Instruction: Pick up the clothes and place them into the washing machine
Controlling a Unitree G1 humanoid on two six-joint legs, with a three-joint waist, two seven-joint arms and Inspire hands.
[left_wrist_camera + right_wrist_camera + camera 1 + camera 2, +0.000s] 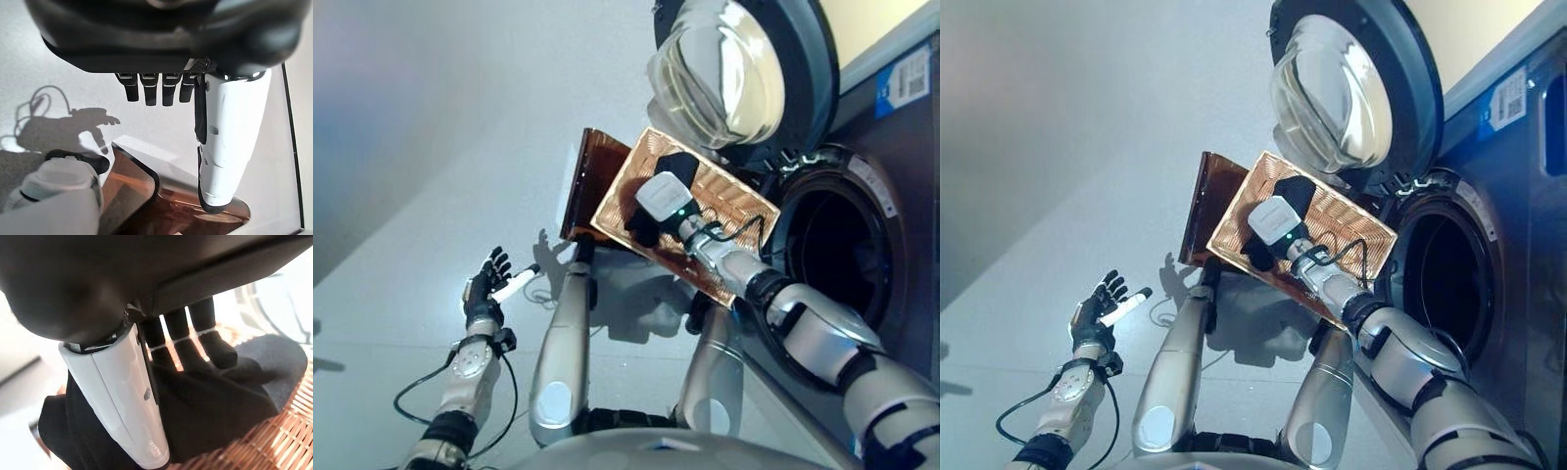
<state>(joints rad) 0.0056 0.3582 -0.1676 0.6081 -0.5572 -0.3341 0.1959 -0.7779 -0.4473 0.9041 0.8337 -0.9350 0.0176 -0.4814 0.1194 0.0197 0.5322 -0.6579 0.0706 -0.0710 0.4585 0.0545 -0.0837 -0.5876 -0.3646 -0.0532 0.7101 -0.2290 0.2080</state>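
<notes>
Black clothes in wicker basket, under right robot hand, loosely curled on cloth. Weak grip; may slip before washing machine. Left robot hand open, idle.

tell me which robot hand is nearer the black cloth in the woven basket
Right. The right robot hand rests on the black cloth in the brown woven basket, fingers curling into it. The left robot hand hangs open over bare floor, well away.

A laundry area: a dark front-loading washing machine stands with its round glass door swung open above the drum opening. Just beside that opening sits a woven basket on a glossy brown stand.
</notes>
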